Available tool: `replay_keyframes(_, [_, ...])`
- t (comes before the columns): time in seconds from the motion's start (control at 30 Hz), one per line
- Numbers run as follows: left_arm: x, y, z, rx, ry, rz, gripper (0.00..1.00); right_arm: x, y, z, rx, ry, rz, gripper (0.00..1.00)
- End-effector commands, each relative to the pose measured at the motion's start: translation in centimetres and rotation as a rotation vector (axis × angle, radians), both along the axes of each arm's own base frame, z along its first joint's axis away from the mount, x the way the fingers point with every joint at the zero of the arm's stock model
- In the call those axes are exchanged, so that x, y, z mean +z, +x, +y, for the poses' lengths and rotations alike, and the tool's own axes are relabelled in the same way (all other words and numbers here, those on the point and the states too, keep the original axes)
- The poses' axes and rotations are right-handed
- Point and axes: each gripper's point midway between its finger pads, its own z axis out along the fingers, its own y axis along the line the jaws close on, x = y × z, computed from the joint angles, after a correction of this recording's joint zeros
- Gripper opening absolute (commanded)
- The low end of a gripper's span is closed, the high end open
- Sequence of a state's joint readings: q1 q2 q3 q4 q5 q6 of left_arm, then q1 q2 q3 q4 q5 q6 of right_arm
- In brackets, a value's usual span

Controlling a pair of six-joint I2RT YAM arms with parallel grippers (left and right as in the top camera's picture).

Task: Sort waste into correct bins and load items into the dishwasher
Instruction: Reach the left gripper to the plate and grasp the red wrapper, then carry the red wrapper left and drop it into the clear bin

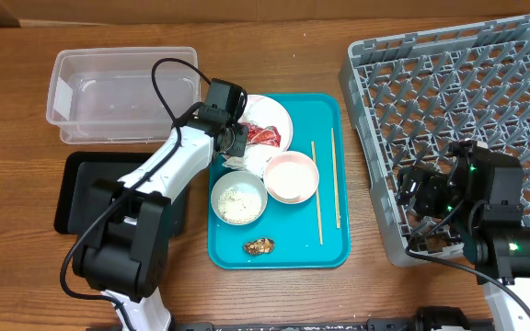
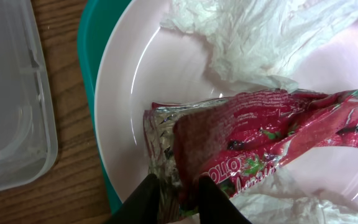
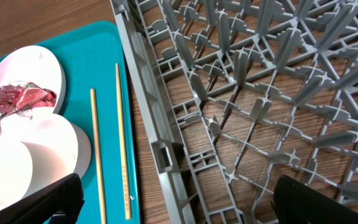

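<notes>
My left gripper [image 1: 236, 138] is closing on the red crinkled snack wrapper [image 2: 272, 134], which lies on the round pale plate [image 2: 135, 93] beside the crumpled white napkin [image 2: 260, 37]. In the overhead view the wrapper [image 1: 265, 135] and plate [image 1: 279, 115] sit at the back of the teal tray [image 1: 329, 248]. A bowl of rice [image 1: 238, 198], a pink bowl [image 1: 292, 176], two chopsticks [image 1: 317, 193] and a brown scrap [image 1: 259, 246] lie on the tray. My right gripper [image 1: 428, 198] is open over the grey dish rack's [image 1: 458, 83] left edge.
The clear tub [image 1: 122, 92] stands at the back left, the black tray [image 1: 81, 188] in front of it under my left arm. In the right wrist view the rack wall [image 3: 160, 149] runs between the chopsticks [image 3: 122, 137] and the rack floor.
</notes>
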State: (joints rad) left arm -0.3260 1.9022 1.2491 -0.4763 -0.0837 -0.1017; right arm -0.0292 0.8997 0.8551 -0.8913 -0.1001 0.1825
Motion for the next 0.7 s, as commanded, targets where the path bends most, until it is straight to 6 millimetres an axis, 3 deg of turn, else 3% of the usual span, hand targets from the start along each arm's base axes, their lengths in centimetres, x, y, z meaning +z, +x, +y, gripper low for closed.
replay_keyframes(0.0, [0.2,0.3,0.1,0.003,0.008,-0.003,0.1,1.7,0.5,0.1,0.008,0.001,-0.045,1.0])
replay_keyframes(0.03, [0.2,0.2,0.1,0.003,0.01,0.001,0.04,1.7,0.5,0.1,0.008,0.001,-0.045,1.0])
replay_keyframes(0.13, [0.4,0.2,0.1,0.003,0.01,0.001,0.04,1.7,0.5,0.1,0.008,0.001,-0.045,1.0])
replay_keyframes(0.23, [2.2,0.5,0.2,0.008,0.008,-0.028,0.04,1.7,0.5,0.1,0.008,0.001,-0.045,1.0])
replay_keyframes(0.5, [14.1,1.8,0.5,0.029,-0.052,-0.257,0.04,1.7,0.5,0.1,0.008,0.001,-0.045,1.0])
replay_keyframes(0.6, [16.6,2.0,2.4,0.085,-0.016,-0.329,0.04,1.7,0.5,0.1,0.008,0.001,-0.045,1.0])
replay_keyframes(0.67, [17.8,2.2,5.1,0.157,0.039,-0.369,0.04,1.7,0.5,0.1,0.008,0.001,-0.045,1.0])
